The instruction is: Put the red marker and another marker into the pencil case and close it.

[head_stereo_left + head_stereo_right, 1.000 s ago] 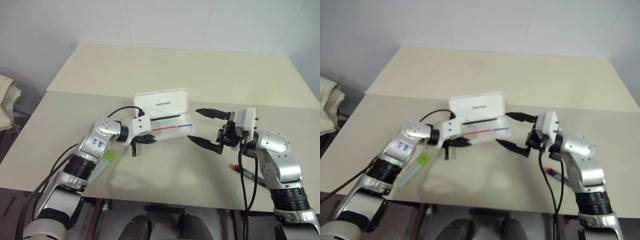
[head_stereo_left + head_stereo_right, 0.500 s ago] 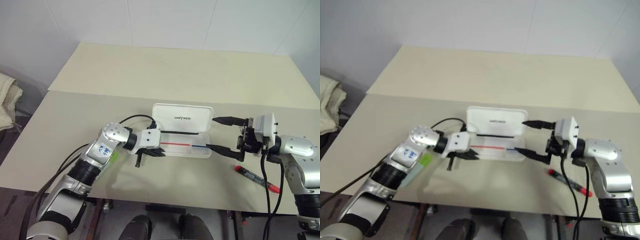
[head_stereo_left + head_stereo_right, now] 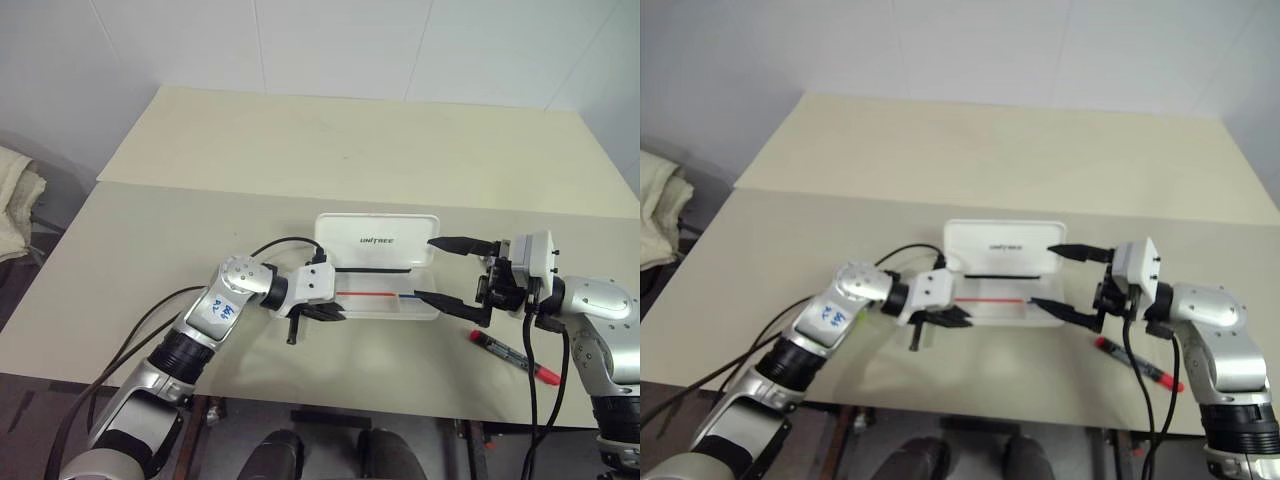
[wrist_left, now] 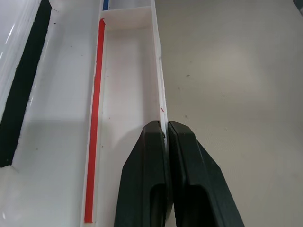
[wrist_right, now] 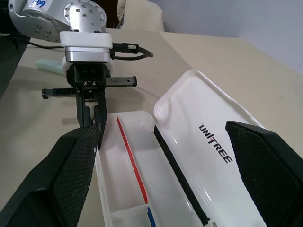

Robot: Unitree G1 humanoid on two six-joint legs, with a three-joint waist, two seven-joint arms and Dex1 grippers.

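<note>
Glossy white plastic pencil case (image 3: 385,243)

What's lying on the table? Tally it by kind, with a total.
markers: 2 (red marker, green marker)
case: 1
total: 3

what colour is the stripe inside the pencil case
Red, then blue at one end; the stripe shows best in the right wrist view.
</note>
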